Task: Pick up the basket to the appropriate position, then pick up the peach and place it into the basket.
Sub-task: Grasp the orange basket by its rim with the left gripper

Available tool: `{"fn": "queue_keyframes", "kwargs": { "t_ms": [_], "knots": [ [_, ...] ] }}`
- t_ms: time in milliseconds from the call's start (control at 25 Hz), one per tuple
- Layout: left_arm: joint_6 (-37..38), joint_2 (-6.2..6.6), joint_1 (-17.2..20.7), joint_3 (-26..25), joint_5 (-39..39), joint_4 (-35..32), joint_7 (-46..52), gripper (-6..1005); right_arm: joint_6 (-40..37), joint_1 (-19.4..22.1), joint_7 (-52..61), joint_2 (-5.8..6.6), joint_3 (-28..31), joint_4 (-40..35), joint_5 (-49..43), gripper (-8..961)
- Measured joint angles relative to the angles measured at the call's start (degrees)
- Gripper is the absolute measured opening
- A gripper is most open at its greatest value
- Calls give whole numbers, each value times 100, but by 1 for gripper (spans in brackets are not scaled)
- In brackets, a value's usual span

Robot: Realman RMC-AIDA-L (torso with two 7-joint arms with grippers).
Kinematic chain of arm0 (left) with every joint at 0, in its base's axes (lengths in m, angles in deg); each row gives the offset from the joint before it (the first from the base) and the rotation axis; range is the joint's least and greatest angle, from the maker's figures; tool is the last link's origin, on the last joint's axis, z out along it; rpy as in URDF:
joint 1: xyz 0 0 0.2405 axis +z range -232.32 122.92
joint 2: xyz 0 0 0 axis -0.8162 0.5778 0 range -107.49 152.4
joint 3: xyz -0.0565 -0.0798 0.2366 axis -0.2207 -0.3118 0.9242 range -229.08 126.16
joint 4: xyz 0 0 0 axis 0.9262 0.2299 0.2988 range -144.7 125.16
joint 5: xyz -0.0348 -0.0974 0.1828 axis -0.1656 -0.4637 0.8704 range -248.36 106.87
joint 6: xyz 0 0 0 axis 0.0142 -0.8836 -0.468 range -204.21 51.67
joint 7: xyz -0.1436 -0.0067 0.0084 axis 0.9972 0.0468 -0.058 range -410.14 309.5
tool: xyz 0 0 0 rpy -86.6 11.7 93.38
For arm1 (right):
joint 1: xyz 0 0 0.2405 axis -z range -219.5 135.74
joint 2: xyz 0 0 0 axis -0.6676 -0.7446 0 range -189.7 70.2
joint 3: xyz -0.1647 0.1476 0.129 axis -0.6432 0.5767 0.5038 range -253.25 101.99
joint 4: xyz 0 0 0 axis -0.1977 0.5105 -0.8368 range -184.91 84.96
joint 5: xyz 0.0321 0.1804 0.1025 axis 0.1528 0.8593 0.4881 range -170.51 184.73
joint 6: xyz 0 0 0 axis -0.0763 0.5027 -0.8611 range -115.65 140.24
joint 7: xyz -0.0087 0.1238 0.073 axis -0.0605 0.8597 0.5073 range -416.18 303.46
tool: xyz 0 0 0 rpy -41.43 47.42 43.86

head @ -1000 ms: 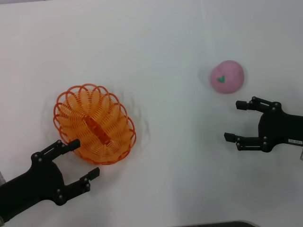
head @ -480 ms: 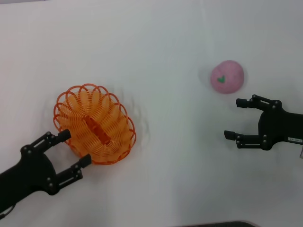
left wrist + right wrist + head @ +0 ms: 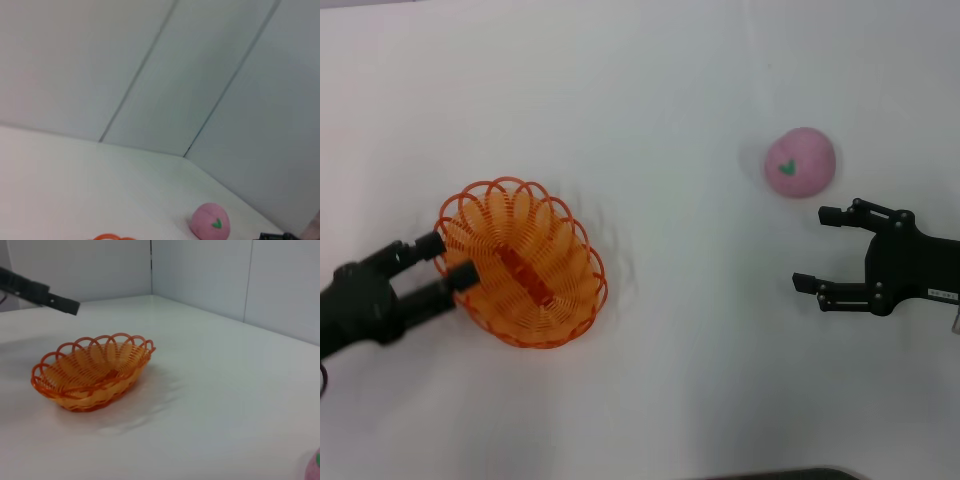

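Observation:
The orange basket [image 3: 520, 262] lies on the white table at the left; it also shows in the right wrist view [image 3: 92, 372]. My left gripper [image 3: 450, 258] is open above the basket's left rim, one fingertip outside the rim and one over the inside. In the right wrist view one of its fingers [image 3: 45, 295] seems to hover above the basket's far side. The pink peach [image 3: 800, 162] with its green leaf mark sits at the right. My right gripper [image 3: 810, 250] is open and empty just in front of the peach, apart from it. The left wrist view shows the peach [image 3: 210, 222] and a bit of basket rim [image 3: 112, 237].
The white table [image 3: 670, 90] stretches between basket and peach. A pale panelled wall [image 3: 150, 75] stands behind the table. A dark edge shows at the table's front [image 3: 770, 474].
My left gripper has swung from the basket's front side up to its left rim, and its fingers are now above the rim. The right gripper, basket and peach have not moved.

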Motion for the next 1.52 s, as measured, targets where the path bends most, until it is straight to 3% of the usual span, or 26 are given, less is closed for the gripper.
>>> {"fn": "queue_keyframes", "kwargs": {
  "t_ms": [280,680,960,1320,1520],
  "knots": [
    [-117,260,-490,283,56,-326,1995,785,-7,-16,7,-12,4,50,0,946],
    [-699,448,-764,801,65,-881,3853,775,-44,-16,15,-21,5,68,-18,945],
    [-1223,321,-814,1949,137,-1833,4698,763,-45,-16,18,-21,-19,67,-19,945],
    [-1810,-2,-839,3391,342,-2825,4811,748,-40,-16,18,-21,-9,63,-18,945],
    [-2215,-43,-872,4310,640,-3078,4797,740,-24,-17,19,-21,-5,63,-16,945]
  ]
}}
